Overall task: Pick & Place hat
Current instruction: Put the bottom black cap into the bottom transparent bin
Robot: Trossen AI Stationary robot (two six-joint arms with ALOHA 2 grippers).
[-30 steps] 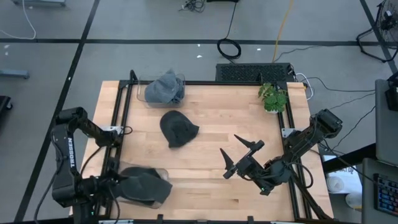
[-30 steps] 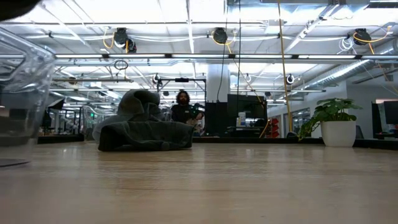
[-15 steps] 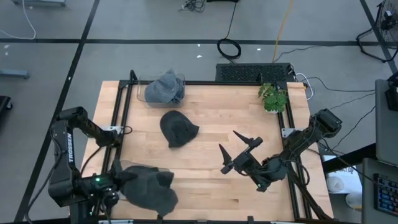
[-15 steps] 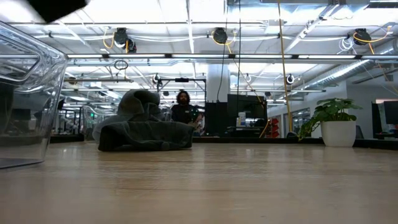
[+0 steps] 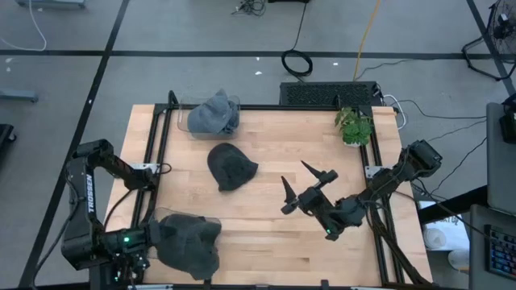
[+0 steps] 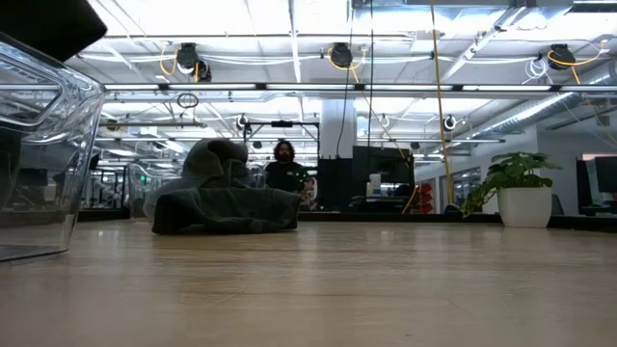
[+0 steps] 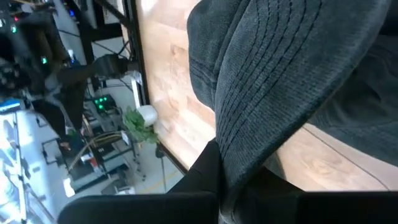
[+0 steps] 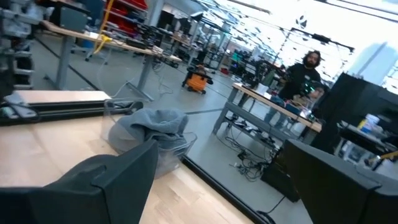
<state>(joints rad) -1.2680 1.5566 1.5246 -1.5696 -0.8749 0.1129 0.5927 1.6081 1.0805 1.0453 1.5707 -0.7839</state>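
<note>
While the wooden table [image 5: 266, 193] fills most of the high view, the two dark arms reach in from its left and right sides. Over the near left corner the left gripper [image 5: 155, 239] is clamped tight on a dark grey hat [image 5: 187, 246], which drapes from the fingers over a clear plastic bin [image 6: 43, 154] directly beneath it; in the left wrist view the ribbed cloth of the hat [image 7: 280, 93] runs right down between that gripper's fingers. Well beyond the left gripper, toward the middle of the table, a second dark hat [image 5: 231, 167] lies flat on the wood, untouched. Further still from it, at the far left edge, another clear bin [image 5: 208, 118] holds a lighter grey hat [image 5: 215, 111]. The right gripper [image 5: 300, 184] hangs above the wood to the right of centre with its fingers spread wide and nothing between them; the second dark hat is near it, off toward the left arm's side. Behind the right gripper, at the far right edge, stands a small potted plant [image 5: 353, 126]. A person [image 6: 282, 166] stands in the room beyond the table
</note>
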